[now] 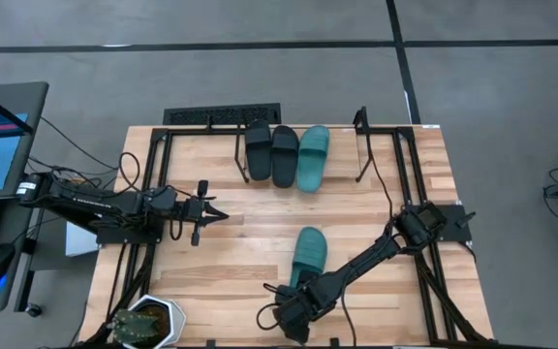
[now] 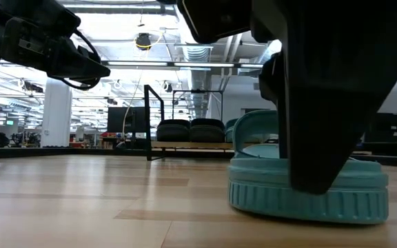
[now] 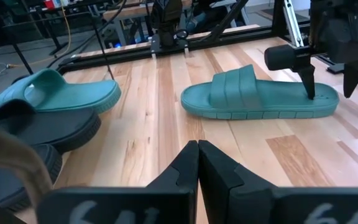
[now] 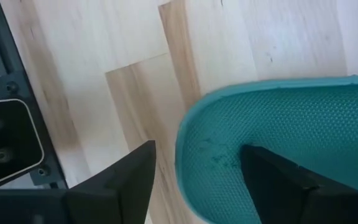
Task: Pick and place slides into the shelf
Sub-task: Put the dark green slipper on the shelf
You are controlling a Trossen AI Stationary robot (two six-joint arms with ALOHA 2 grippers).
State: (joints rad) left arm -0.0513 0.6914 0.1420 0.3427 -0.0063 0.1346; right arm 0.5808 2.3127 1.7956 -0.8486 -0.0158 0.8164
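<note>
One teal slide (image 1: pixel 309 252) lies sole-down on the table's near middle, its heel toward the near edge. It also shows in the left wrist view (image 3: pixel 253 96) and the low view (image 2: pixel 309 189). My right gripper (image 4: pixel 197 180) is open above the heel, pointing down, one finger over the footbed and one outside the heel rim. At the far edge, the shelf (image 1: pixel 360 145) holds two black slides (image 1: pixel 271 153) and a teal slide (image 1: pixel 313 158) side by side. My left gripper (image 3: pixel 197 162) waits shut above the table's left side. My right gripper comes at the teal slide's heel end (image 4: pixel 191 134) from above, open, with the heel rim between its fingers. One finger (image 3: pixel 311 87) reaches down to the footbed. I cannot tell whether either finger touches the slide, which lies flat on the table.
A black slotted grille (image 1: pixel 221 116) lies beyond the table's far edge. A potted plant (image 1: pixel 148 325) stands at the near left corner. A laptop and a mouse sit on a stand left of the table. Bare wood lies between the shelf and the lone slide.
</note>
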